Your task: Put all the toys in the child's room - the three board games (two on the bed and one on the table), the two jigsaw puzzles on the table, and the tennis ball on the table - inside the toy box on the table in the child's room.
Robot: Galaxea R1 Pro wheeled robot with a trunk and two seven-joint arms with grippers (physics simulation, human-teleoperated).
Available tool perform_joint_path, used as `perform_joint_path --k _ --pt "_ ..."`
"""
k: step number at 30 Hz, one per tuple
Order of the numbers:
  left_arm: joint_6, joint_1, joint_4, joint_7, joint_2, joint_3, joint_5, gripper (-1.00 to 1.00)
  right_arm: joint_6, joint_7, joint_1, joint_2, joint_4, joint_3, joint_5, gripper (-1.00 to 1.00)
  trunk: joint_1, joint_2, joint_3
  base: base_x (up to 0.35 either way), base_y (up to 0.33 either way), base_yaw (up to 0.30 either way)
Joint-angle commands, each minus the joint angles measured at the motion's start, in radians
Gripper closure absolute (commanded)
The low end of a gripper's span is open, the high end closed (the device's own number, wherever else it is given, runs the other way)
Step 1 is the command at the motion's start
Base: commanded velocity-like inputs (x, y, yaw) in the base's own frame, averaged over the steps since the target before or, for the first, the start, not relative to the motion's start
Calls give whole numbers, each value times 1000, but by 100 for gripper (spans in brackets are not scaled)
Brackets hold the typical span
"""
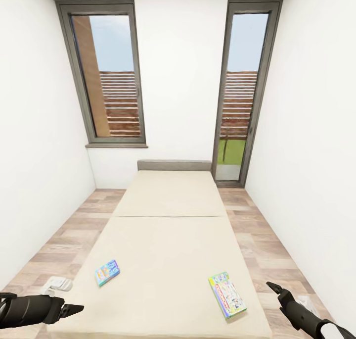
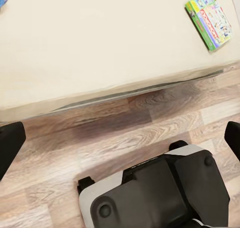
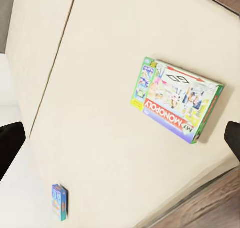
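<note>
Lower left of the head view: left gripper, jaw gap unclear. On the bed, a small blue board game lower left, Monopoly board game lower right. Right gripper spread wide.

Two board games lie flat on the bed, well apart: a small blue box near its left edge, and a larger green-edged MONOPOLY box near its right.
</note>
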Motion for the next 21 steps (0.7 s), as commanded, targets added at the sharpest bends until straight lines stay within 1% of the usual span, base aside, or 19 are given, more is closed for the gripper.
perform_joint_path --k 1,5,13,21 --pt "8 0 0 -3 0 1 1 -100 8 1 0 1 0 -5 -4 -100 0 -1 0 33 40 0" --pt "8 0 0 -3 0 1 1 -100 8 1 0 3 0 -4 -3 -100 0 -1 0 36 36 0" --pt "8 0 0 -2 0 1 1 -100 8 1 0 4 0 -2 -3 -100 0 -1 0 127 98 0" --pt "8 0 0 -1 0 1 1 -100 8 1 0 4 0 3 -3 -100 0 -1 0 29 22 0"
